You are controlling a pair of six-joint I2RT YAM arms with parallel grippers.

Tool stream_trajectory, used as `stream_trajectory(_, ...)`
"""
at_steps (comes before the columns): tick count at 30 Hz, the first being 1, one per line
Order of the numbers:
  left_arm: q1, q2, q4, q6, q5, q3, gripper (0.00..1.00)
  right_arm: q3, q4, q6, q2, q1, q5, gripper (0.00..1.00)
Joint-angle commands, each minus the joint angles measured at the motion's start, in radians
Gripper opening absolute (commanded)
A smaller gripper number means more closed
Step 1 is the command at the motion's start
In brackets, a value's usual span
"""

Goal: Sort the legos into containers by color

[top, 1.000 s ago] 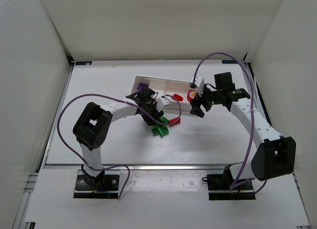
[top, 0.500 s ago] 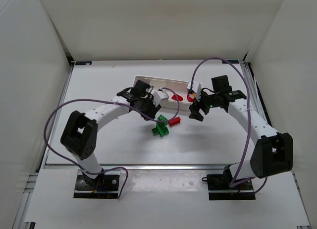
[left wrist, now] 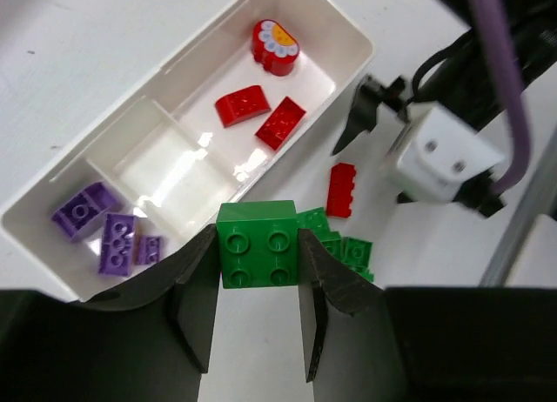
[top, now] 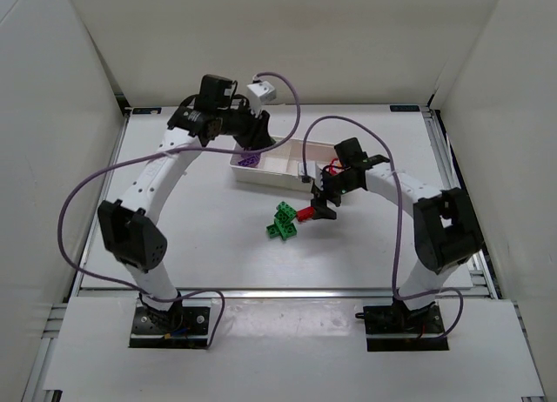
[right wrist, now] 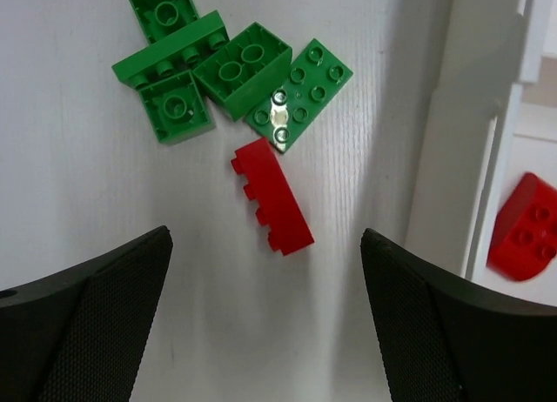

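My left gripper (left wrist: 258, 238) is shut on a green four-stud lego (left wrist: 258, 245) and holds it high above the long white tray (left wrist: 178, 67). In the top view that gripper (top: 251, 137) hangs over the tray's left end (top: 261, 171). Purple legos (left wrist: 104, 232) lie in one end compartment and red legos (left wrist: 261, 115) in the other. A red lego (right wrist: 271, 196) lies on the table beside a pile of green legos (right wrist: 218, 71). My right gripper (right wrist: 265, 237) is open just above that red lego, its fingers well apart on either side.
The tray's outer wall (right wrist: 452, 123) runs close along the right of my right gripper. The green pile (top: 283, 224) sits in front of the tray, mid-table. A purple cable (top: 96, 193) loops off each arm. White walls enclose the table.
My left gripper shut on the green lego, rose from the pile and swung back-left over the tray. My right gripper came from the tray's right end down to the loose red lego.
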Motion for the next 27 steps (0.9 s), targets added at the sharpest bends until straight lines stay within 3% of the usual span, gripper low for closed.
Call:
stream_trajectory(1, -0.007, 0.125, -0.072, -0.078, 0.073, 0.140, 0.27, 0.069, 0.073, -0.029, 0.056, 0.018, -0.027, 0.92)
stream_trajectory(5, -0.010, 0.262, -0.112, -0.125, 0.081, 0.260, 0.27, 0.109, 0.083, -0.034, 0.116, 0.027, -0.011, 0.92)
stream_trajectory(17, -0.005, 0.405, -0.099, -0.134, -0.002, 0.288, 0.25, 0.124, 0.081, -0.118, 0.162, 0.036, 0.028, 0.92)
stream_trajectory(23, -0.003, 0.449, -0.100, -0.117, -0.028, 0.303, 0.39, 0.086, 0.044, -0.178, 0.145, 0.055, 0.021, 0.91)
stream_trajectory(27, -0.003, 0.472, -0.086, -0.112, -0.053, 0.315, 0.38, 0.066, 0.040, -0.184, 0.135, 0.067, 0.018, 0.91)
